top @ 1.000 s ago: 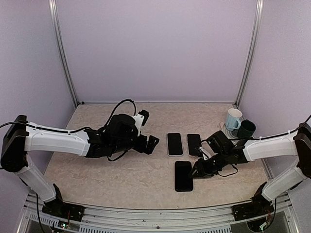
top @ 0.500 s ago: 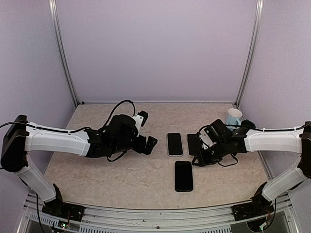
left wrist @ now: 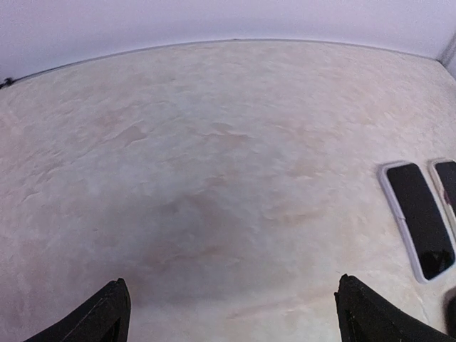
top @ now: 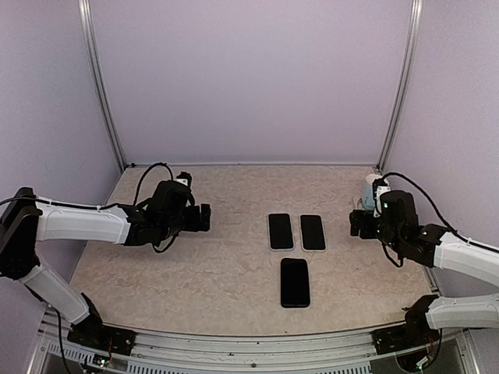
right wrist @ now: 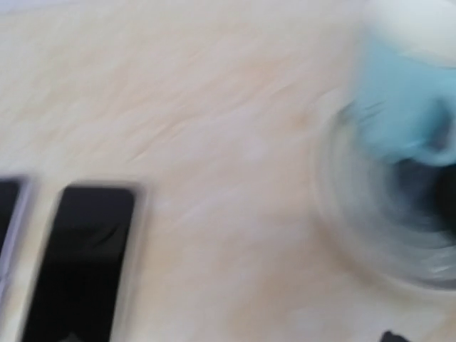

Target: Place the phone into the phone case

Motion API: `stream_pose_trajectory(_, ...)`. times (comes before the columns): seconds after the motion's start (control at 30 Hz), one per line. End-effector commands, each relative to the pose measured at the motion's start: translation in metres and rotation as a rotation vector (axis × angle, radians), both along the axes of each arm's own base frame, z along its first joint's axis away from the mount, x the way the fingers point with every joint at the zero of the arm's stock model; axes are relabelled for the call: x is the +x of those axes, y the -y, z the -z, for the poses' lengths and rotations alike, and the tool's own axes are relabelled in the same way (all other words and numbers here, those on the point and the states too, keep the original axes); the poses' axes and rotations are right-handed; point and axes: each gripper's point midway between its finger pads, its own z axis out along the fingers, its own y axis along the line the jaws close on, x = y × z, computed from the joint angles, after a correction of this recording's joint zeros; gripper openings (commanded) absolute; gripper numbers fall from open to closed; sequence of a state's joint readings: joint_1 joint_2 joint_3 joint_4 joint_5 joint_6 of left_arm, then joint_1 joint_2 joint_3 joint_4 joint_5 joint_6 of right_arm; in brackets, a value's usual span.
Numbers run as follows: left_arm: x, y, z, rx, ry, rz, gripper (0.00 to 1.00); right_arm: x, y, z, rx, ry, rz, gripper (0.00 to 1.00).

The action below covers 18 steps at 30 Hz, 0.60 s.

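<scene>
Three phones lie flat in the middle of the table. Two sit side by side, each a dark screen with a pale case rim: the left one and the right one. An all-black phone lies nearer, alone; I cannot tell whether it sits in a case. My left gripper hovers open over bare table well left of them. My right gripper is right of the pair, open and holding nothing. Only one dark fingertip shows in the blurred right wrist view.
A light blue mug stands at the back right on a clear round dish, just behind my right wrist. Lilac walls and metal posts close in the table.
Both arms have drawn back from the phones, the left one leftward, the right one toward the mug. The right gripper came off the near black phone and opened. The phones lie as before.
</scene>
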<state>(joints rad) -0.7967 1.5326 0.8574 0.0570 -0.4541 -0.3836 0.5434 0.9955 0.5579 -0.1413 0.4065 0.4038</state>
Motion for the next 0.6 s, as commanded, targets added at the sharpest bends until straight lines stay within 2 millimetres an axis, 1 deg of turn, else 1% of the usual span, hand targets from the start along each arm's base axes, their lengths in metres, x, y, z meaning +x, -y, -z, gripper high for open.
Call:
stream_pose_trajectory(0.0,0.012,-0.079,-0.007,-0.046,0.036,-0.282,0.99,0.01,0.031,-0.034,-0.015,0.227,0.123,0.94)
stream_pose_trajectory(0.07,0.013,-0.109,-0.006,-0.056,0.047,-0.375,0.99,0.009,0.035,-0.031,-0.027,0.226,0.135,0.95)
stream_pose_trajectory(0.17,0.009,-0.151,-0.008,-0.056,0.085,-0.517,0.99,0.008,0.042,-0.024,-0.042,0.21,0.172,0.96)
stream_pose_trajectory(0.23,0.002,-0.175,-0.006,-0.042,0.109,-0.604,0.99,0.007,0.044,-0.018,-0.032,0.205,0.191,0.99)
stream_pose_trajectory(0.27,-0.001,-0.184,-0.008,-0.042,0.126,-0.636,0.99,0.007,0.046,-0.015,-0.019,0.205,0.211,0.99)
stream_pose_trajectory(0.37,-0.006,-0.205,-0.01,-0.032,0.156,-0.709,0.99,0.007,0.058,-0.005,0.016,0.194,0.315,0.99)
stream_pose_trajectory(0.43,-0.008,-0.213,-0.011,-0.026,0.164,-0.736,0.99,0.006,0.066,0.003,0.017,0.174,0.38,0.99)
stream_pose_trajectory(0.57,-0.009,-0.221,-0.01,-0.002,0.164,-0.761,0.99,0.01,0.063,0.011,-0.018,0.129,0.372,0.99)
